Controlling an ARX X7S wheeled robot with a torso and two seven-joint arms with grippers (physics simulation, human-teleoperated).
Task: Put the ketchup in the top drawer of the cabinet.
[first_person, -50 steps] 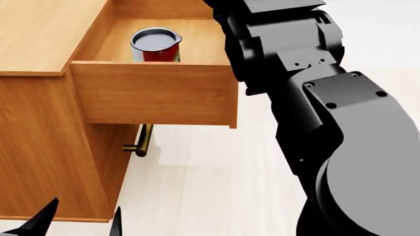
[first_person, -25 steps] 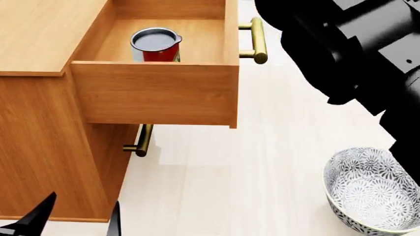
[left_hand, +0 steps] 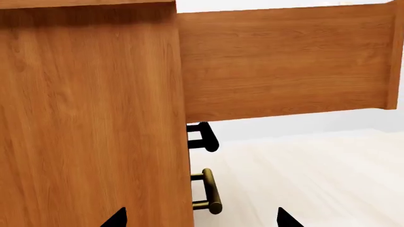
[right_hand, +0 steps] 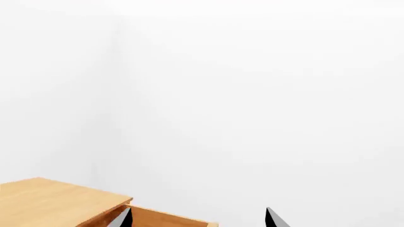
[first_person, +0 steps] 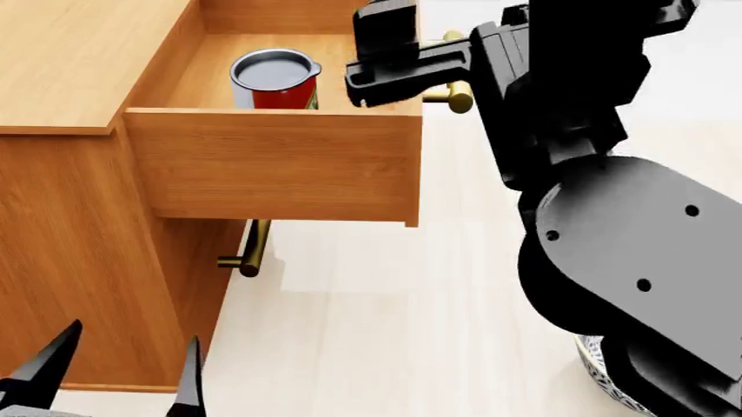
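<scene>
The ketchup (first_person: 274,78), a red can with a silver top, stands upright inside the open top drawer (first_person: 273,165) of the cabinet (first_person: 69,226). Nothing holds the can. My right gripper (first_person: 383,56) hovers over the drawer's handle end, beside the can, and partly hides the brass handle (first_person: 454,94). In the right wrist view its fingertips stand wide apart and empty (right_hand: 197,218), with the cabinet top (right_hand: 57,196) below. My left gripper (first_person: 125,369) is open and empty, low by the cabinet's front corner. The left wrist view shows the drawer's side (left_hand: 284,61).
The lower drawer is shut; its brass handle (first_person: 249,248) sticks out under the open drawer and shows in the left wrist view (left_hand: 208,191). A sliver of the grey patterned bowl (first_person: 593,365) shows on the pale floor behind my right arm.
My right arm has swung back from the upper right to the drawer's handle end and now covers most of the bowl. My left gripper has risen slightly. The can has not moved.
</scene>
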